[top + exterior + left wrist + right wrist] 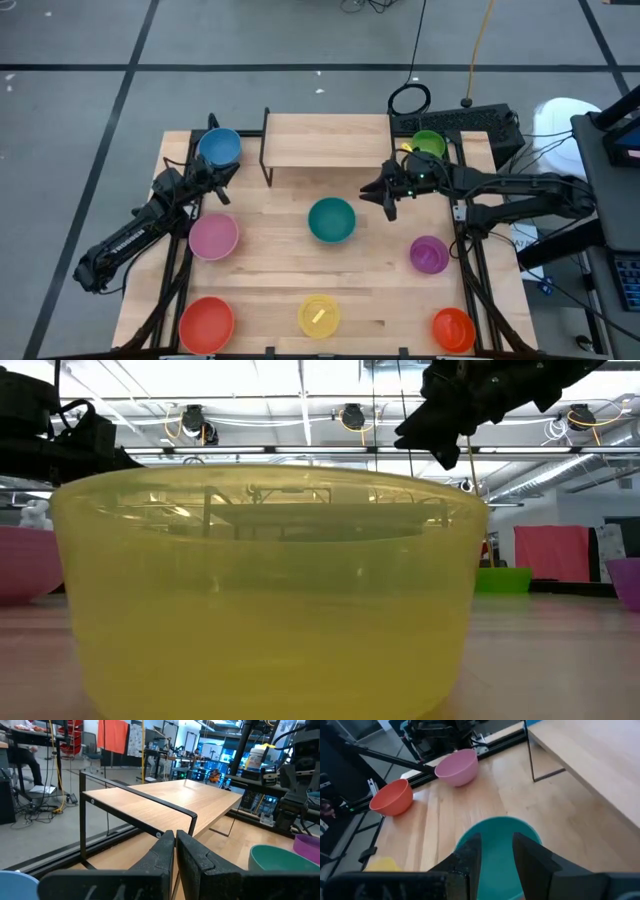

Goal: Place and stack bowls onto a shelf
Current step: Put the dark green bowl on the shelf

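Teal is my concern: the teal bowl (331, 220) sits at mid-frame of the high view on the worktop (280, 290), below the bare shelf (325, 140), and my right claw (383, 196) hovers just to its right, fingers spread and holding nothing. In my right wrist view the bowl lies directly ahead between my fingers (470, 857).

What could go wrong, as I judge it: if I come down off-centre, one finger would land on the rim and skid the light bowl away, or tip it. A thin plastic wall could also slip from a shallow pinch on the way to the shelf, whose black frame might catch the bowl's base if carried low.

My right arm reaches in from the right edge, elbow bent, wrist pitched down toward the bowl. My left claw (222, 183), fingers pressed together and empty, waits at upper left between the blue bowl (219, 147) and the pink bowl (213, 238), its arm angled up from lower left.
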`<state>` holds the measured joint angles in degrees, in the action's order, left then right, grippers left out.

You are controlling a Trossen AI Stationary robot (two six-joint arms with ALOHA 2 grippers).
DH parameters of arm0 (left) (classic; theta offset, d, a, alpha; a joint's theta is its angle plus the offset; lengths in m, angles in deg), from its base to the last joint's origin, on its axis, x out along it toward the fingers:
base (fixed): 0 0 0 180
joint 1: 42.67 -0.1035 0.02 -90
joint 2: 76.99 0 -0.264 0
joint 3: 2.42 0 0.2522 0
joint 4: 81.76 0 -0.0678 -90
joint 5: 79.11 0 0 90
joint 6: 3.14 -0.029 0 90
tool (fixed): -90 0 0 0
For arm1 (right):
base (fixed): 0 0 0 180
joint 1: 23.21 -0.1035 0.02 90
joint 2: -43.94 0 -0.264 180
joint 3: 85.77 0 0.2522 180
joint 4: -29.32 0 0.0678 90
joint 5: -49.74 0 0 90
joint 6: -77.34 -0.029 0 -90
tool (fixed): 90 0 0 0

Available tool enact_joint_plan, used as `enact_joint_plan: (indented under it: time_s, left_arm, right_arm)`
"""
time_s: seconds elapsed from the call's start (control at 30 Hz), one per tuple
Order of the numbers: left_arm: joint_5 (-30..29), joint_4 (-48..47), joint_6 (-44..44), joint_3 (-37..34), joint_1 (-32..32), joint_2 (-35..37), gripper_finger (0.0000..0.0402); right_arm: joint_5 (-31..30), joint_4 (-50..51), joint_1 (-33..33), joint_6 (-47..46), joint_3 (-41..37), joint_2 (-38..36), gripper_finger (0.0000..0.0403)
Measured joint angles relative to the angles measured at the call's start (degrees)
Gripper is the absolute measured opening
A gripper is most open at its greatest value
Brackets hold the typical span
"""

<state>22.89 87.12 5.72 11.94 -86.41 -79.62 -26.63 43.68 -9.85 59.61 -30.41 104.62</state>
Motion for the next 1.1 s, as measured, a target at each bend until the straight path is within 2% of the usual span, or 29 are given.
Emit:
enact_joint_plan:
  time_s: [0.2,0.47,0.63,0.83,1.1]
  left_arm:
    - [0.0,0.0,0.1,0.0,0.0,0.0,0.0024]
    - [0.0,-0.1,-0.1,0.0,0.0,0.0,0.0024]
    - [0.0,-0.1,-0.7,0.0,0.0,0.0,0.0024]
    - [0.0,-0.2,-1.3,0.0,0.0,0.0,0.0024]
    - [0.0,-0.2,-1.4,0.0,0.0,0.0,0.0024]
  right_arm:
    - [0.1,4.3,0.0,3.1,4.6,2.3,0.0102]
    - [0.0,24.5,-0.4,13.1,15.7,7.3,0.0102]
    - [0.1,33.5,-2.7,19.5,20.6,11.7,0.0102]
    - [0.1,33.6,-6.3,25.1,22.1,16.5,0.0102]
    - [0.0,29.6,-10.5,26.3,22.1,22.5,0.0102]
